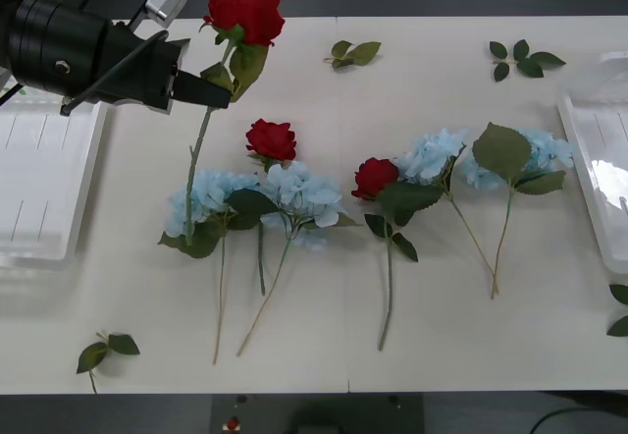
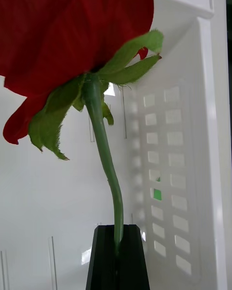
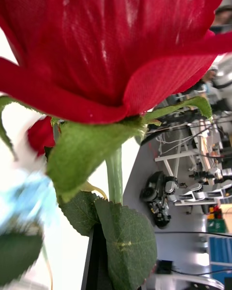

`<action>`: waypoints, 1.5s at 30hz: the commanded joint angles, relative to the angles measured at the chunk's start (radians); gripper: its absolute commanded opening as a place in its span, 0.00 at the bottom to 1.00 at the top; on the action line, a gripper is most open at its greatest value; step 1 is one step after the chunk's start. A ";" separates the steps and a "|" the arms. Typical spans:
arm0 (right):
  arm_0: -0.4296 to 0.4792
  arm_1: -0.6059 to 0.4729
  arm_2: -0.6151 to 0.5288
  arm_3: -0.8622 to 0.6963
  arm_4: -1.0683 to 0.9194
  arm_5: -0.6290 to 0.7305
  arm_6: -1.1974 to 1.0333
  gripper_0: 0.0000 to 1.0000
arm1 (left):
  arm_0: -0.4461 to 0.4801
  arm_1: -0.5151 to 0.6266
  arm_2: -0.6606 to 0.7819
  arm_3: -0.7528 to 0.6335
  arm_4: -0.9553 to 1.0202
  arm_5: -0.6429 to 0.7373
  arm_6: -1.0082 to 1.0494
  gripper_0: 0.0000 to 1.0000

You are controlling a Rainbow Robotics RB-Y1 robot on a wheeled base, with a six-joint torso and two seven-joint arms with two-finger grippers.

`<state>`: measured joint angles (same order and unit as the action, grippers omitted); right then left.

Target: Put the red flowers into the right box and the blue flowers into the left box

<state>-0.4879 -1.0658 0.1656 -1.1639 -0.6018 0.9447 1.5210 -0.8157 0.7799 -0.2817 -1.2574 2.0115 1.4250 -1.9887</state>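
Table (image 1: 442,355): white, flowers strewn.
Left gripper (image 1: 218,95): clamped on red rose (image 1: 245,7) stem; left box (image 1: 39,247) behind it.
Right gripper (image 2: 117,256): clamped on second rose (image 2: 58,29) stem.

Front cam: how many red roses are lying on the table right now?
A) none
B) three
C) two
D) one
C: one red rose lies by the blue flowers and a second red rose lies farther right, while the third rose is held up off the surface in the left tool.
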 commanded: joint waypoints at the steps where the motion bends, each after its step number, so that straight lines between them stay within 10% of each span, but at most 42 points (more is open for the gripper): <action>1: -0.032 0.017 0.049 0.050 0.050 -0.073 0.053 0.00 | -0.002 -0.045 0.033 -0.096 0.032 -0.058 -0.036 0.00; 10: -0.101 0.066 0.094 0.225 0.089 -0.190 0.064 0.03 | -0.033 -0.157 0.033 -0.185 0.030 -0.164 -0.048 0.00; 16: -0.112 0.070 0.104 0.245 0.080 -0.196 0.071 0.77 | -0.054 -0.212 0.033 -0.185 0.024 -0.192 -0.073 0.00; 19: -0.112 0.070 0.104 0.245 0.042 -0.196 0.077 0.98 | -0.062 -0.228 0.033 -0.191 -0.003 -0.209 -0.085 0.00; 28: -0.110 0.047 0.106 0.190 -0.188 -0.196 0.117 1.00 | -0.066 -0.271 0.032 -0.198 -0.028 -0.239 -0.131 0.00; 45: -0.110 -0.013 0.100 -0.083 -1.227 -0.067 0.381 1.00 | -0.066 -0.274 0.032 -0.198 -0.017 -0.252 -0.179 0.00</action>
<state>-0.5778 -1.0556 0.2768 -1.2296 -1.7418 0.8556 1.7935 -0.8376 0.5042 -0.2581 -1.4234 1.9841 1.1777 -2.1404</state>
